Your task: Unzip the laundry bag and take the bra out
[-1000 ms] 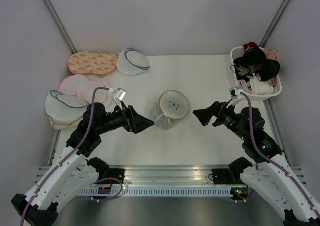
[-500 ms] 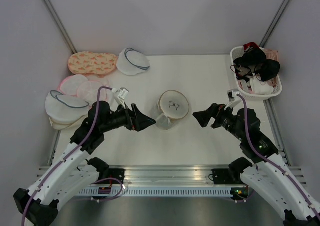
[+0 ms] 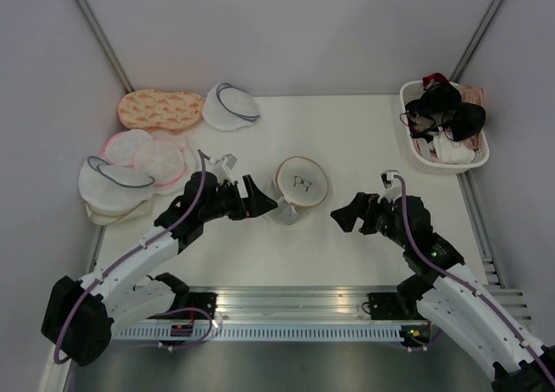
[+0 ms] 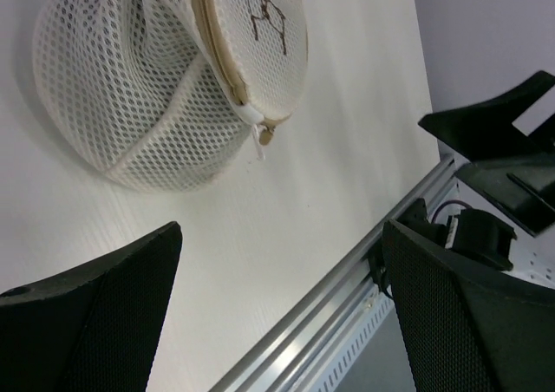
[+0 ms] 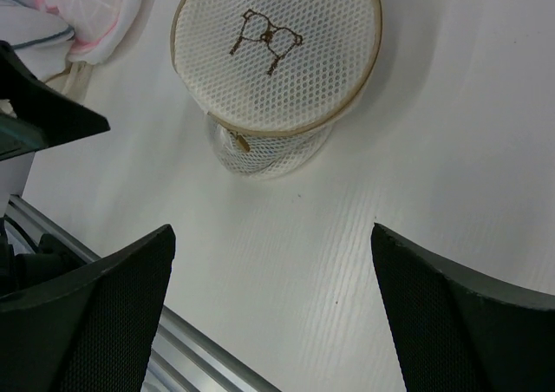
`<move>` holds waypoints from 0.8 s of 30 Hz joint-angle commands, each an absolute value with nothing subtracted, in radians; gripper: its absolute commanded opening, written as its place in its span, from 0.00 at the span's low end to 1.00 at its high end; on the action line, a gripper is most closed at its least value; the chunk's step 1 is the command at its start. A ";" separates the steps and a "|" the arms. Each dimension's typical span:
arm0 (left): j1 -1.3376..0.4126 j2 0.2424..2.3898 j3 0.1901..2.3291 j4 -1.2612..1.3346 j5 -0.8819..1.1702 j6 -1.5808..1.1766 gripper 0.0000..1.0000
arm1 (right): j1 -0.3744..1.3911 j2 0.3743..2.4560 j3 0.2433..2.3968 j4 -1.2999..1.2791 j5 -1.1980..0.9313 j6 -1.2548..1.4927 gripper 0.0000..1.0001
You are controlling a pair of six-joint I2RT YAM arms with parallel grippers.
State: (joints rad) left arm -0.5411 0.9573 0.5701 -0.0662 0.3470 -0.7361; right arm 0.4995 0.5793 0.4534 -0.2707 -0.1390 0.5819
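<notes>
The laundry bag (image 3: 299,184) lies at the centre of the table (image 3: 373,140). It is a round drum of white mesh with a tan zipper rim and a small dark bra drawing on its flat face. The zipper pull (image 4: 263,134) hangs at the rim's near side, and the zipper appears closed. The contents cannot be made out through the mesh.

The left gripper (image 3: 258,199) is just left of the bag, jaws spread and empty. The right gripper (image 3: 344,214) is to the right of the bag, likewise spread and empty.

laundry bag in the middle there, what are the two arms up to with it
The robot looks set to unzip the round mesh laundry bag on the table. The left gripper and right gripper sit on either side of it, both open, neither touching it. The bag looks zipped shut, its zipper pull on the near side.
</notes>
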 commanded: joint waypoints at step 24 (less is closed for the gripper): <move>-0.649 1.465 0.641 0.599 0.094 -0.876 0.99 | 0.531 0.650 0.301 -0.008 -0.186 0.630 0.97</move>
State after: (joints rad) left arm -0.6235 1.4528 0.5915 0.5407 0.1356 -0.8520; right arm 0.5213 0.6384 0.3134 -0.0711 -0.1833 0.6254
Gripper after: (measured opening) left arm 0.993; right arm 0.975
